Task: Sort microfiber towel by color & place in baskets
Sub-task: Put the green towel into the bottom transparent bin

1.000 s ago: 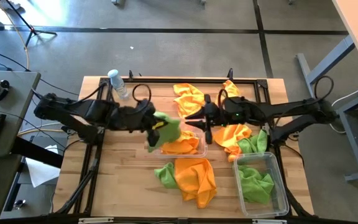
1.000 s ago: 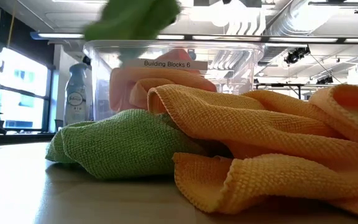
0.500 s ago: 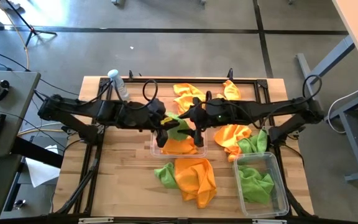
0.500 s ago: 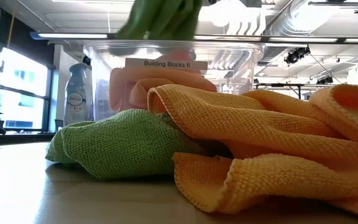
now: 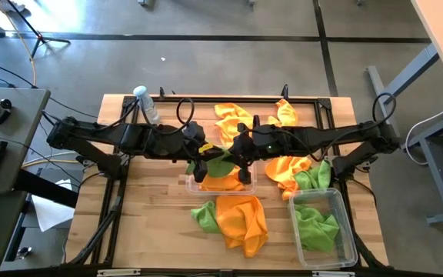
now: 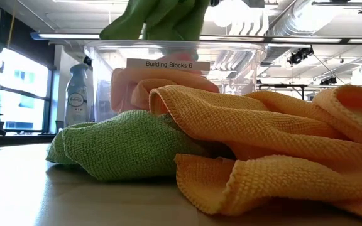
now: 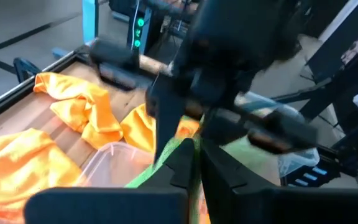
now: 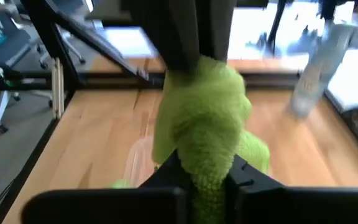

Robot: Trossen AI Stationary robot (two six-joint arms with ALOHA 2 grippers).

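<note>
A lime green microfiber towel (image 5: 220, 163) hangs between my two grippers above the middle clear basket (image 5: 189, 185), which holds orange towels. My left gripper (image 5: 201, 160) reaches in from the table's left and is shut on the towel. Facing it from the right, my right gripper (image 5: 237, 158) is also shut on that towel. In the low view the green towel (image 6: 159, 19) shows above the basket's rim (image 6: 231, 45). A second basket (image 5: 350, 231) at the near right holds green towels. My left gripper pinches a thin edge of the green towel (image 7: 180, 151) between its two fingers, coming level from the table's left. The towel is lifted clear. My right gripper pinches a bunched fold of the same towel (image 8: 205, 163) between its two fingers, level from the table's right; the cloth bulges out (image 8: 201, 106) ahead of its fingers.
Loose orange and green towels lie in a pile by the near edge (image 5: 237, 219), orange ones at the far side (image 5: 233, 119), and an orange and green heap (image 5: 294, 169) beside the right basket. A spray bottle (image 5: 146, 104) stands far left.
My left gripper has carried the green towel toward the table's right, over the middle basket. My right gripper has moved left to meet it and taken hold of the towel. The towel now hangs bunched between the two grippers.
</note>
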